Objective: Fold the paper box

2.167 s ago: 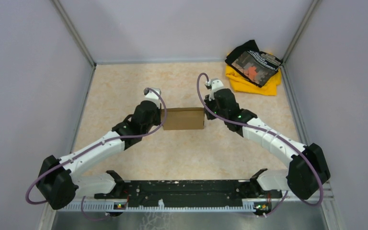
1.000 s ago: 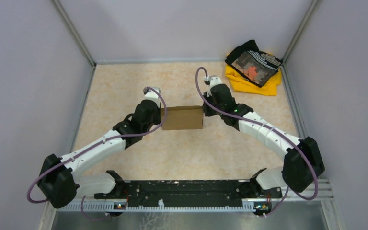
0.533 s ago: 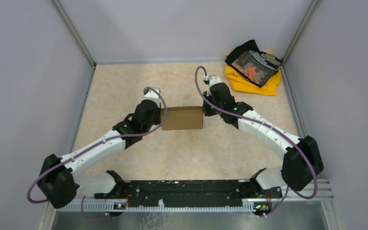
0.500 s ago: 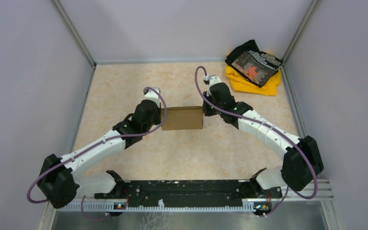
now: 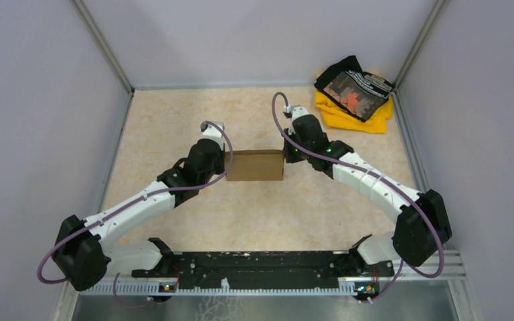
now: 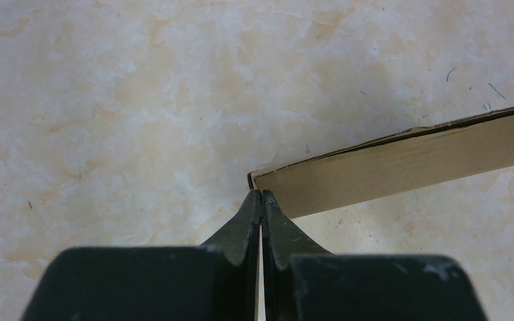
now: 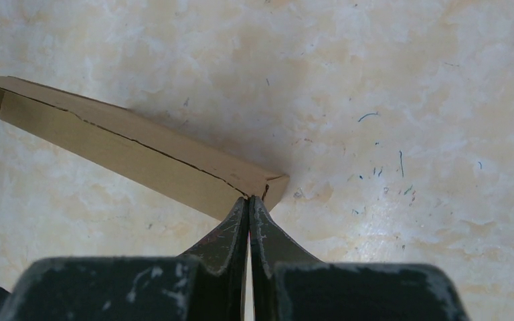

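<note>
The paper box (image 5: 256, 165) is a closed brown cardboard box standing upright on the marbled tabletop between my arms. My left gripper (image 5: 227, 167) is shut with nothing between the fingers. In the left wrist view its tips (image 6: 261, 194) press against the box's left end corner (image 6: 408, 160). My right gripper (image 5: 285, 156) is also shut and empty. In the right wrist view its tips (image 7: 249, 199) press against the box's right end (image 7: 127, 154), where a seam between panels shows.
A yellow and black cloth pile (image 5: 355, 93) lies at the back right corner. Grey walls with metal rails enclose the table on three sides. The arm bases and a black rail (image 5: 261, 267) run along the near edge.
The right arm moved in towards the box's right end and now presses on it. The box nudged slightly left. The left arm has hardly moved.
</note>
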Motion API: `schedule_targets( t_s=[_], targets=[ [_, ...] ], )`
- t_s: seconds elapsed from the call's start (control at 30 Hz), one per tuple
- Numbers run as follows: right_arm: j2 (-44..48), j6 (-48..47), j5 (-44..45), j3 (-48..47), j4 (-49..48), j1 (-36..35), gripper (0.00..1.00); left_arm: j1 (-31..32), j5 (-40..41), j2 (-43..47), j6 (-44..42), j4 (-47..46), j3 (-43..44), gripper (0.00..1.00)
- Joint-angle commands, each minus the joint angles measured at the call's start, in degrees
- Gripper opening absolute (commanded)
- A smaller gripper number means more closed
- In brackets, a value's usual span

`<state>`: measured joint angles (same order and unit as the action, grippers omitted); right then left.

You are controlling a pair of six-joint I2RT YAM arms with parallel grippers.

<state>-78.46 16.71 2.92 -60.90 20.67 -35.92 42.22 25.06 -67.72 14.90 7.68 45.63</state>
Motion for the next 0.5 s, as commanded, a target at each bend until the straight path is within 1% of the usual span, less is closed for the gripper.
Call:
schedule_targets(
  t_s=[0.0, 0.17, 0.47],
  targets=[
    [-0.4, 0.6, -2.7, -2.5, 2.1, -1.7, 0.00, 0.3, -3.1, 0.7, 0.1, 0.9, 1.8, 0.04],
    [-0.6, 1.1, -4.3, -2.6, 2.0, -1.6, 0.00, 0.4, -3.3, 0.8, 0.2, 1.0, 1.7, 0.04],
    [-0.9, 2.8, -3.9, -2.6, 1.8, -1.7, 0.00, 0.3, -3.8, 0.8, 0.3, 1.0, 1.7, 0.04]
  ],
)
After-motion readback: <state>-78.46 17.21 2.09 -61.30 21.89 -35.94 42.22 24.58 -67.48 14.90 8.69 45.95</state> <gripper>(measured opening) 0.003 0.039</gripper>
